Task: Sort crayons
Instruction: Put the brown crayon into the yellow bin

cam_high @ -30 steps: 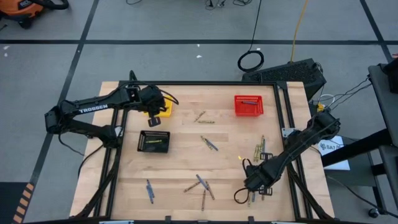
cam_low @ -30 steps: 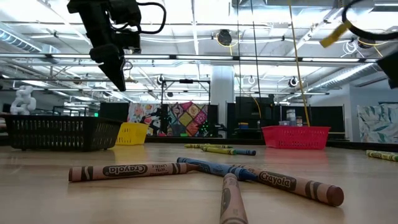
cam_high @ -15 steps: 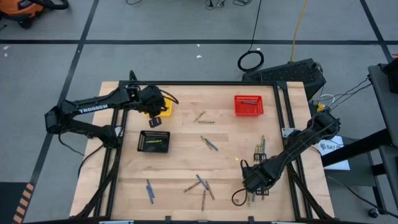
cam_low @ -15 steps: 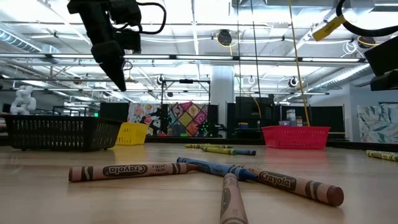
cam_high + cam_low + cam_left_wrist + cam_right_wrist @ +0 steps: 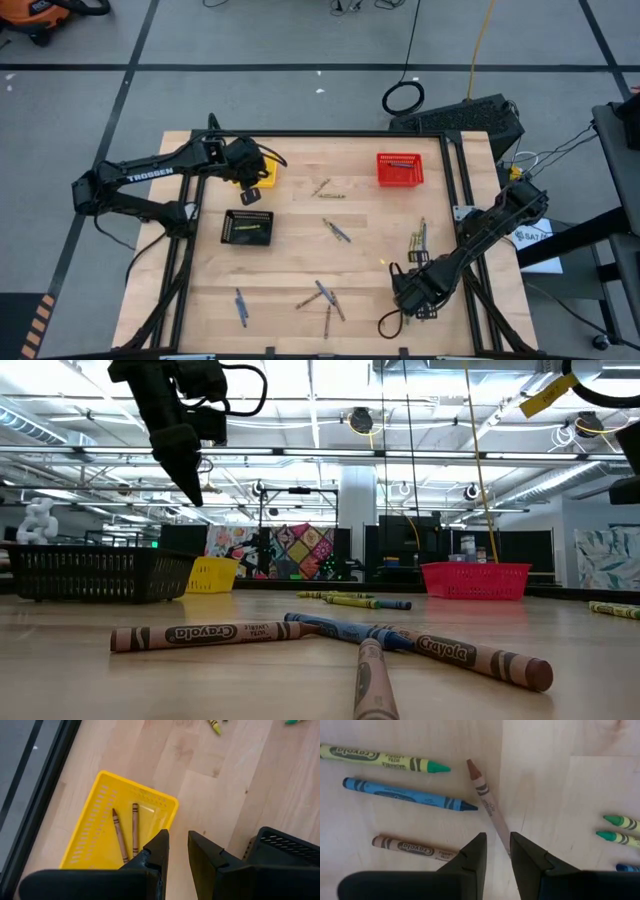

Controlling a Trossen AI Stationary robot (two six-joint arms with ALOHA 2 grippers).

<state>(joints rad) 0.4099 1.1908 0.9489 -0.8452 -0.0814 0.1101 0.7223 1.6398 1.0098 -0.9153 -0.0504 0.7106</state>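
Crayons lie scattered on the wooden table [image 5: 300, 260]: a few near the front [image 5: 322, 297], two pairs at the middle [image 5: 336, 231], several at the right [image 5: 418, 240]. My right gripper [image 5: 497, 840] points down over the near-right group, fingers a narrow gap apart. A brown crayon [image 5: 487, 807] runs toward that gap, and whether it touches a finger I cannot tell. A yellow-green [image 5: 385, 760], a blue [image 5: 407, 795] and another brown crayon [image 5: 412, 847] lie beside it. My left gripper [image 5: 178, 837] hangs above the yellow basket [image 5: 137, 790], narrowly open on nothing. Two brown crayons [image 5: 135, 830] lie in that basket.
A black basket [image 5: 247, 227] with crayons in it stands just near of the yellow one [image 5: 262, 178]. A red basket [image 5: 400, 168] stands at the far right. A black frame rail [image 5: 465, 200] runs along the table's right side. Four crayons [image 5: 330, 635] lie close to the low camera.
My right gripper has turned a little at the wrist and crept toward the table's near edge over the crayons at the near right. Its finger gap looks the same. The crayons and baskets have stayed where they were.
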